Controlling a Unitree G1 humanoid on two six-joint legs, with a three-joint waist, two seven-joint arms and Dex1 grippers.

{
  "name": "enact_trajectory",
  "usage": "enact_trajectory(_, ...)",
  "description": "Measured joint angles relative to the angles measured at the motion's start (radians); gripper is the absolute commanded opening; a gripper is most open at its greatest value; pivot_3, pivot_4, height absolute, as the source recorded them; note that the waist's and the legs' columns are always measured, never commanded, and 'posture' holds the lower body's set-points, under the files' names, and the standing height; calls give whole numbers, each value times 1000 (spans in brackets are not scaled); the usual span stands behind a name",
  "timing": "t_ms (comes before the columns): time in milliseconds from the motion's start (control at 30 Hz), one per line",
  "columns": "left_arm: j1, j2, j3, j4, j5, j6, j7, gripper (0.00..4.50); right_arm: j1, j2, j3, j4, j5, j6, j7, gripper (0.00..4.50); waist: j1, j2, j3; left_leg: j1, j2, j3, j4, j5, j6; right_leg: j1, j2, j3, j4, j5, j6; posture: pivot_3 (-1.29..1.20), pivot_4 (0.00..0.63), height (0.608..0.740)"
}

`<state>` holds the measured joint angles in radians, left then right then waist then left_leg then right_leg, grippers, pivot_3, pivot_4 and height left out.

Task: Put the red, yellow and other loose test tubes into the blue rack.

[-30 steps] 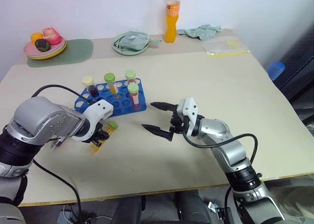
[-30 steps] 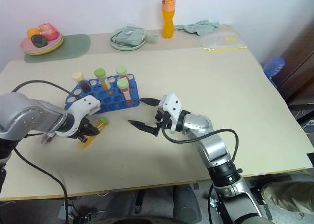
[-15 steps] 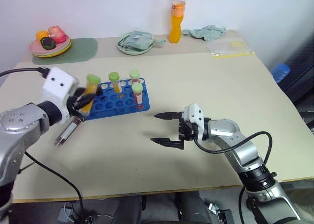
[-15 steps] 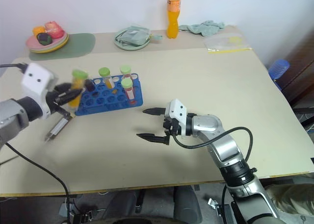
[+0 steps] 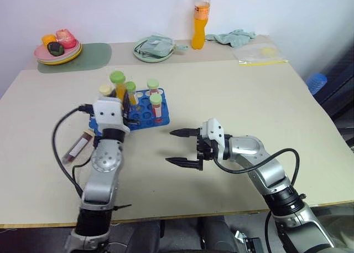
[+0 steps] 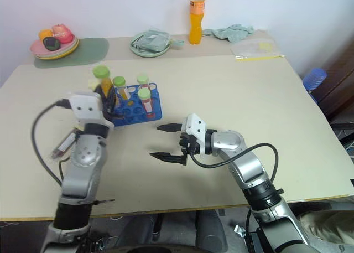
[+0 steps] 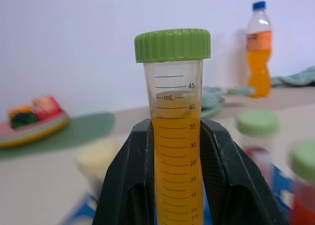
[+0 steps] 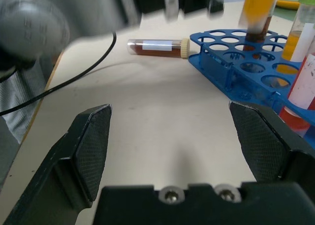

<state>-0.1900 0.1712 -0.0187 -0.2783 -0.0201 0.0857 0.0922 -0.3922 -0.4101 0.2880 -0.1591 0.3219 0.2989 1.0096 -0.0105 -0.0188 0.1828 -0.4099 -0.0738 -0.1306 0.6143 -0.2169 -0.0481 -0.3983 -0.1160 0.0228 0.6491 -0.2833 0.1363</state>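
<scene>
Table [image 5: 232, 98] under both arms. Blue rack [image 5: 145, 112] just beyond left gripper [image 5: 123, 101], several capped tubes standing in it. Left gripper clamped on yellow tube [image 7: 176, 136], green cap up, tube upright above rack's near-left corner. Right gripper [image 5: 183, 148] well right of rack, fingers spread wide, holding nothing. Maroon tube [image 5: 79, 146], cream cap, lying flat left of left arm.
</scene>
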Motion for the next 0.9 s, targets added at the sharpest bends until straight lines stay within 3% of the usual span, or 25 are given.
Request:
enact_trajectory(733,-13,-83,5,189,36,-88,-69,724,7,-1,-1,0,-5,-4,-32,4236,1,0,0,0,0,-1,1,0,0,1,0,-1,0,0,0,0,150,740)
enact_trajectory(900,-8,-88,14,195,30,-105,-84,3059,7,-1,-1,0,-5,-4,-35,4236,0,0,0,0,0,-1,1,0,0,1,0,-1,0,0,0,0,150,740)
